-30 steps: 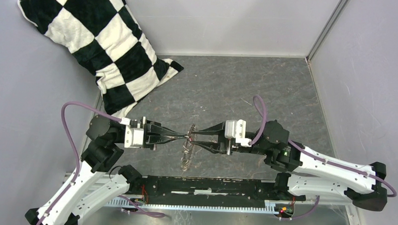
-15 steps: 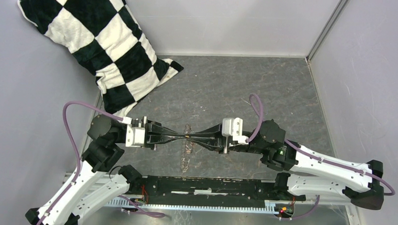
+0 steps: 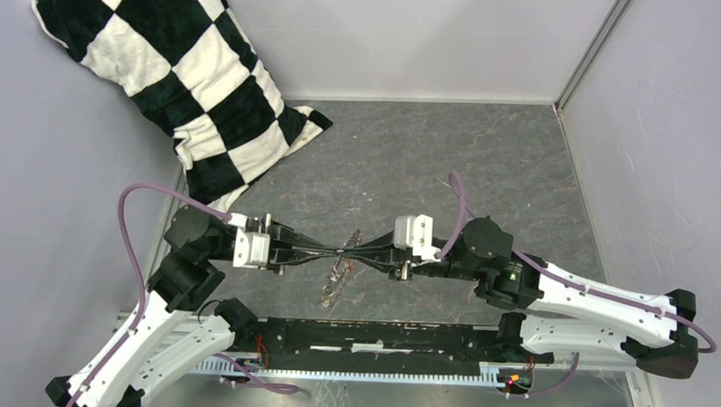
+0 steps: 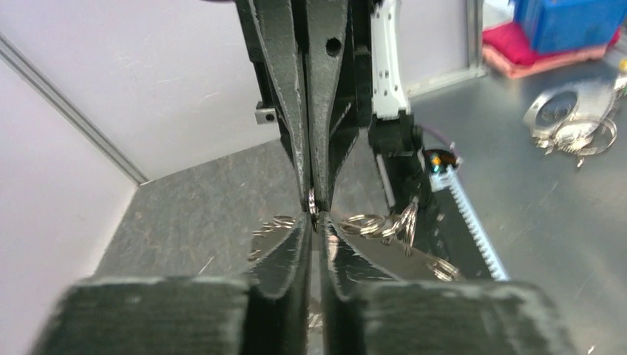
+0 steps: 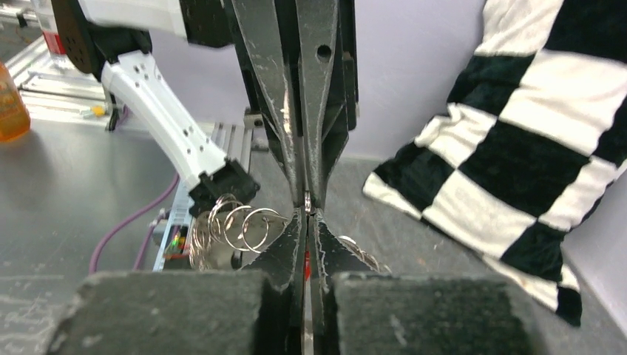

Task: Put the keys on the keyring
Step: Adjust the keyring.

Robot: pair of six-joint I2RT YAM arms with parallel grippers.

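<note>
The keyring (image 3: 334,277), a chain of small silver rings, hangs between my two grippers above the grey table and trails down toward the near edge. My left gripper (image 3: 338,254) and my right gripper (image 3: 347,254) meet tip to tip, both shut on the chain. In the left wrist view my left gripper (image 4: 314,222) pinches a ring (image 4: 312,201), with loose rings (image 4: 370,224) beside it. In the right wrist view my right gripper (image 5: 307,216) is shut, and the red tag (image 5: 305,263) shows between its fingers. Rings (image 5: 240,225) hang to the left. I cannot make out the key.
A black-and-white checked pillow (image 3: 180,80) leans in the far left corner and shows in the right wrist view (image 5: 532,133). Pale walls close the table on three sides. A black rail (image 3: 379,335) runs along the near edge.
Both grippers have stayed about where they were. The hanging chain has swung and now slants toward the lower left.
</note>
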